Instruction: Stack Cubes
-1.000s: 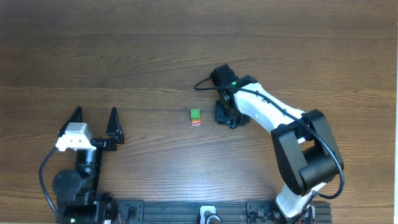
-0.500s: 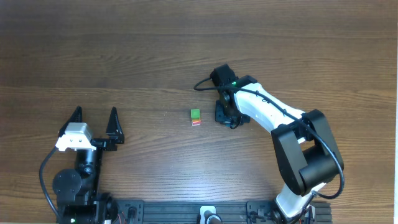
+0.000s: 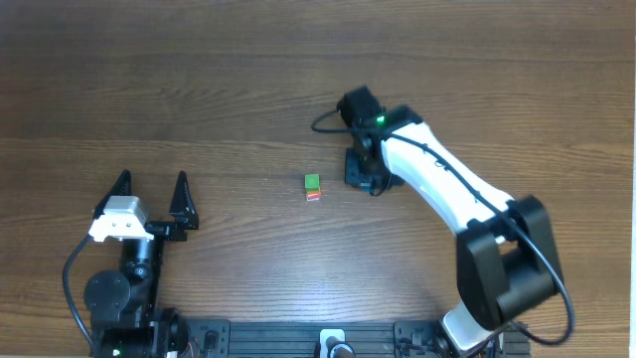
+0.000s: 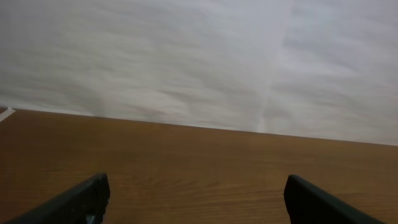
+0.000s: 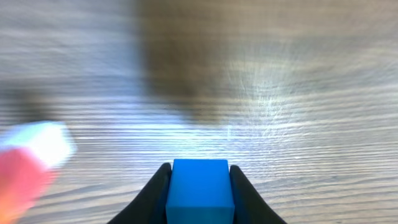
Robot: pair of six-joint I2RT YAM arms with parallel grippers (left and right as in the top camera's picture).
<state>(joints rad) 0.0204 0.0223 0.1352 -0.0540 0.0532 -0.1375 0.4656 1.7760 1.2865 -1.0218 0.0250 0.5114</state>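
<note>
Blue cube in right pincer, base out of frame.

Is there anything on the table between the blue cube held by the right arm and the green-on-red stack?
Nothing visible. The right gripper holds the blue cube, and only bare table lies between it and the green cube atop the red cube.

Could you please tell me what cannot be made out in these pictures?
Blue cube: top view, hidden under the right gripper.
Red cube: top view, mostly covered by the green cube, too small for detail.
Pink-and-white shape: right wrist view, blurred and cut off by the edge.
</note>
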